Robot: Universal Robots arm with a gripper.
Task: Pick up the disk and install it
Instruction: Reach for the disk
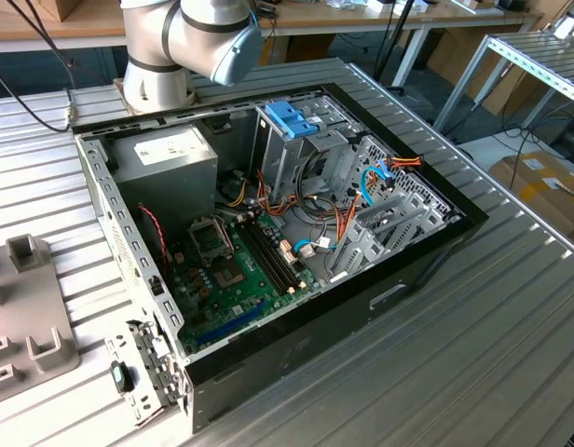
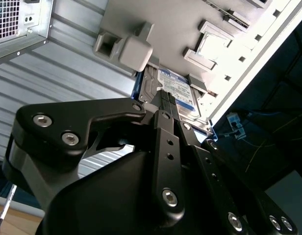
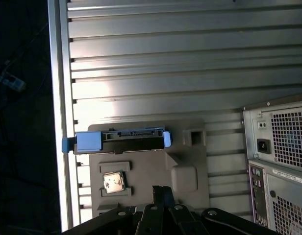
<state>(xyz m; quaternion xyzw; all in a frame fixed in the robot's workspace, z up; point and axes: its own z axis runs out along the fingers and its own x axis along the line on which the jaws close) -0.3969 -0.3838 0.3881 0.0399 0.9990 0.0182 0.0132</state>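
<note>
One disk [image 3: 134, 139] sits in a grey fixture [image 3: 141, 161]. It is probably rigid, weighty and shock-sensitive, best pinched across its flat faces. The gripper [image 3: 161, 190] hovers nearby, clenched and empty.

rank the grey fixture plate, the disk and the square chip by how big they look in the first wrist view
1. grey fixture plate: clearly largest
2. disk: a long, thin strip across the plate
3. square chip: smallest
All three sit together on the plate, so nearness to the camera hardly skews this.

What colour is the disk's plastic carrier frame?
Light blue; the carrier frame of the disk shows best in the first wrist view.
</note>
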